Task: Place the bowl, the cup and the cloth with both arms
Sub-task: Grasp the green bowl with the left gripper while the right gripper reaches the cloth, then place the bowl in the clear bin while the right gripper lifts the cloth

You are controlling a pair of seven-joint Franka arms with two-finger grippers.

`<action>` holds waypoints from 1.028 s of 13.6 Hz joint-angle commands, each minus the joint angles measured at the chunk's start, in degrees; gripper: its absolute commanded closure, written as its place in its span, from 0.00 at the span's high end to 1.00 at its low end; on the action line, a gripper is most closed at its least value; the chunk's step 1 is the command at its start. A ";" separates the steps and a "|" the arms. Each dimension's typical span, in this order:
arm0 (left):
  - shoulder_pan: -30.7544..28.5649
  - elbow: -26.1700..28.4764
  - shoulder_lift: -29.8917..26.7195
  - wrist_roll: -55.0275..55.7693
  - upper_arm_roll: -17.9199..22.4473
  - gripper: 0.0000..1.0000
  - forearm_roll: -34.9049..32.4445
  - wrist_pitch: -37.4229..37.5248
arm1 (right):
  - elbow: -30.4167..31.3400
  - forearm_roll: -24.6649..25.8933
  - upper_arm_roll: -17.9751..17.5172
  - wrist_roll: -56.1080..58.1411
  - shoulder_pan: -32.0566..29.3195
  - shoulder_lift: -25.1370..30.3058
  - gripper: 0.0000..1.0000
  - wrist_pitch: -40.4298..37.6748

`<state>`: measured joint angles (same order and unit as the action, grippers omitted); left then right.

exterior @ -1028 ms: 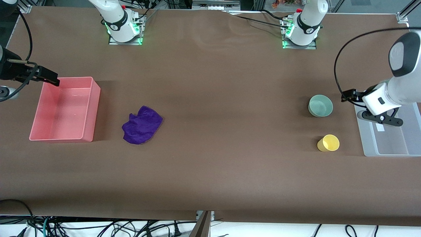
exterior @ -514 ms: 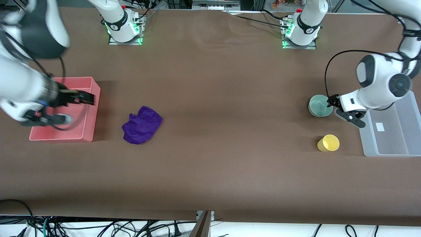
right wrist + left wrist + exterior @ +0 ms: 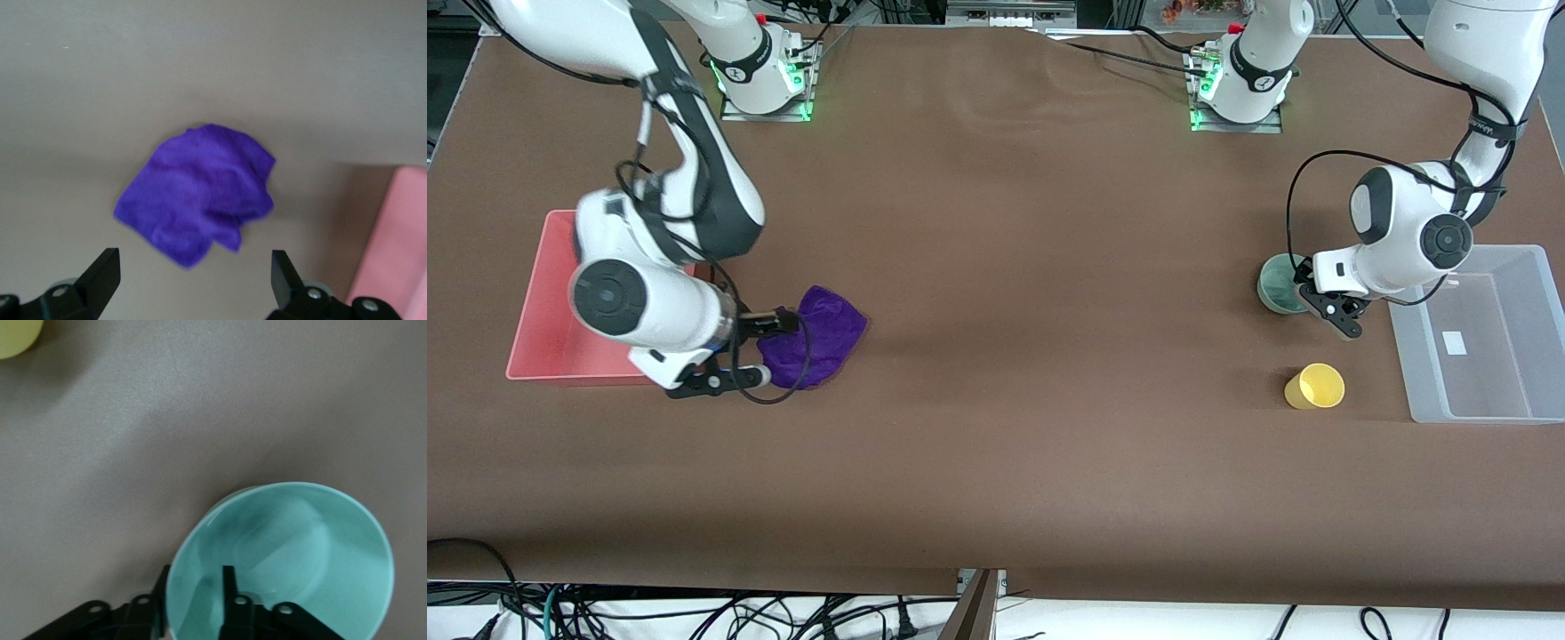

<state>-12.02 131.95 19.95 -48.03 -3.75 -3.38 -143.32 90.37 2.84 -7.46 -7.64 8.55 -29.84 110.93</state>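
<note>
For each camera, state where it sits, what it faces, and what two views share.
Front: high, facing both arms; shows bowl, cup, cloth.
Left wrist: on the left arm, looking down at the bowl; left claw closing, straddling its rim.
Right wrist: on the right arm, looking down at the cloth; right claw open.
The cloth shows in front and right wrist.

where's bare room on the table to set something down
Bare: the wide stretch between cloth and bowl, and the whole strip nearest the camera. Crowded: the right gripper at the cloth by the pink bin; the left gripper on the bowl, beside cup and clear bin.

Brown table (image 3: 1014, 373), cables below (image 3: 694, 613).
</note>
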 commanded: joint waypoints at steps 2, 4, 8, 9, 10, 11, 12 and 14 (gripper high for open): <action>-0.46 -2.91 -2.18 -2.25 -0.56 0.00 -0.75 2.41 | 6.14 0.41 0.08 -0.28 -0.73 -1.88 1.00 7.11; -0.46 -9.91 -4.21 -4.35 -0.56 0.00 -0.66 14.39 | 6.31 0.68 0.25 0.25 -0.99 -3.64 1.00 7.11; -3.00 -30.84 -1.32 -10.23 -0.12 0.00 -1.45 38.08 | 7.80 0.68 0.34 0.25 -0.82 -6.46 1.00 11.66; -4.31 -33.40 -0.36 -12.33 0.05 0.00 -2.15 38.63 | 8.76 0.68 0.34 0.25 -0.73 -6.90 1.00 14.03; -5.46 -34.99 0.78 -14.44 0.05 0.00 -4.85 38.55 | 9.82 0.68 0.26 0.17 -0.73 -7.16 0.95 16.40; -7.64 -36.83 2.54 -16.46 0.05 0.00 -7.58 38.38 | 11.04 0.68 0.25 0.25 -0.73 -7.16 0.75 18.60; -10.10 -38.85 4.38 -19.09 0.05 0.00 -8.56 38.29 | 11.75 0.68 0.34 0.25 -0.73 -7.16 0.46 19.75; -14.41 -44.29 10.43 -26.64 0.05 0.00 -8.75 37.68 | 11.59 0.68 0.25 -0.10 -0.64 -6.90 0.00 19.24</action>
<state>-22.83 95.47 22.93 -68.30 -3.05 -11.01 -106.38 100.79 2.91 -6.70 -7.66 8.22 -38.02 129.48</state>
